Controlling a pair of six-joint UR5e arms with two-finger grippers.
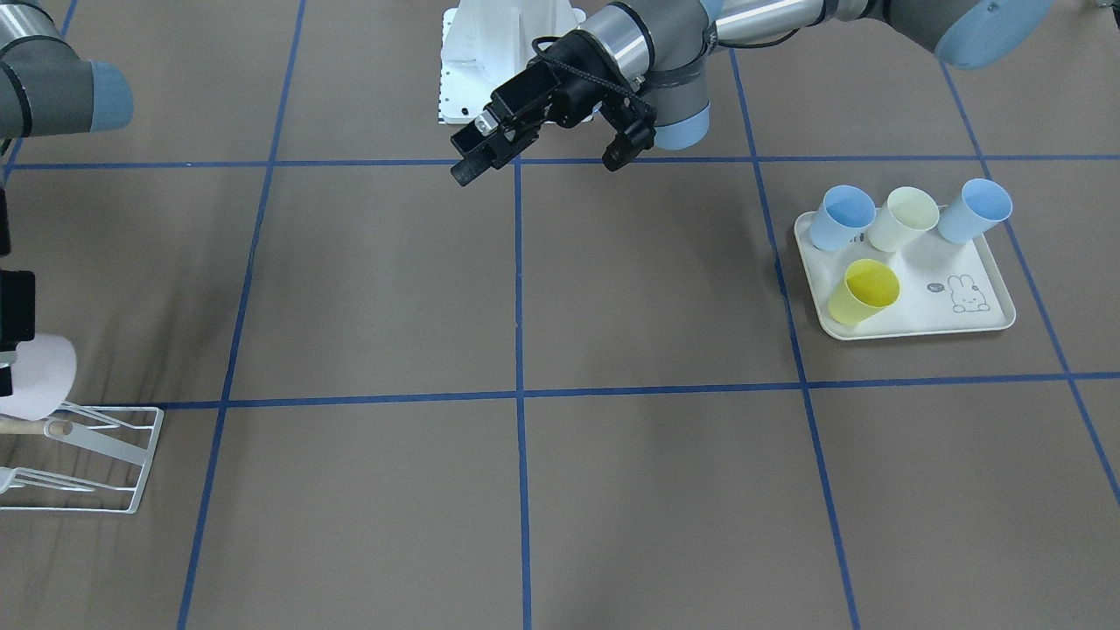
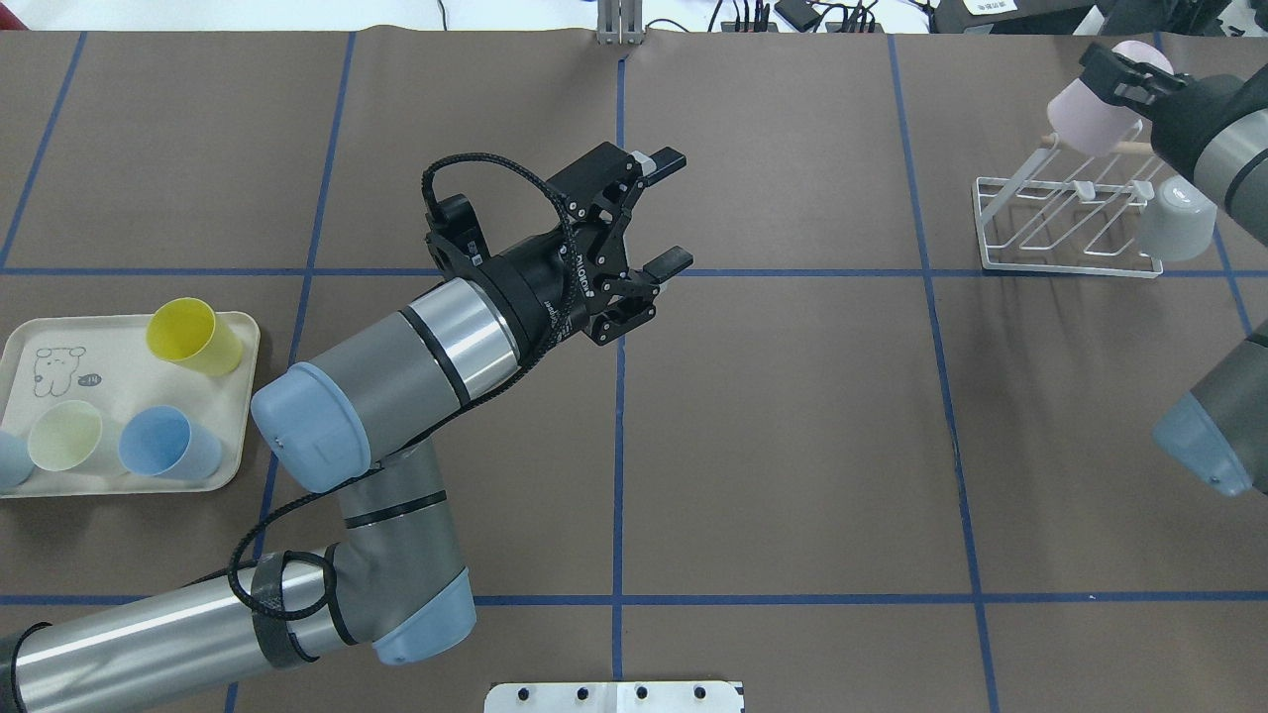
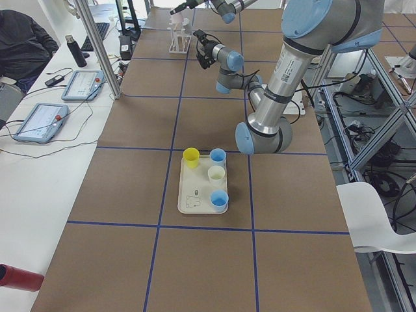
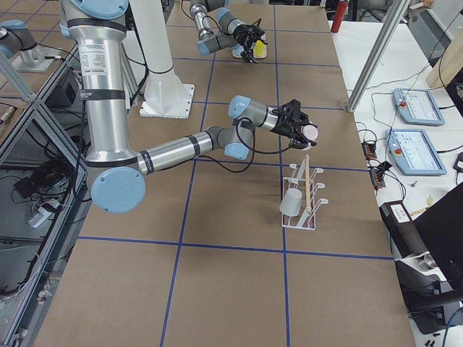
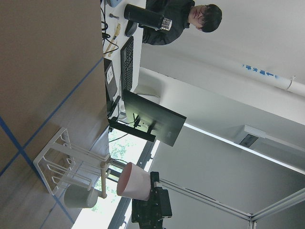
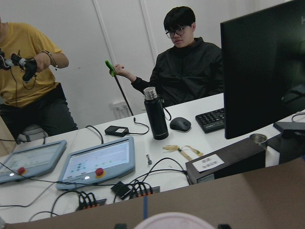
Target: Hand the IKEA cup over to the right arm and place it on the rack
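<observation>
My right gripper (image 2: 1129,77) is shut on the base of a pale pink cup (image 2: 1088,117). It holds the cup tilted just above the wooden dowel end of the white wire rack (image 2: 1050,223). The same cup shows at the left edge of the front view (image 1: 37,376), in the right side view (image 4: 311,133), in the left wrist view (image 5: 136,181), and as a rim at the bottom of the right wrist view (image 6: 167,222). My left gripper (image 2: 662,213) is open and empty, hovering over the table's middle, also in the front view (image 1: 542,164).
A pale grey cup (image 2: 1176,220) hangs upside down on the rack's near prongs. A cream rabbit-print tray (image 2: 109,368) at the robot's left holds a yellow cup (image 2: 188,335), a pale green cup (image 2: 64,436) and blue cups (image 2: 163,444). Operators sit beyond the table's far edge.
</observation>
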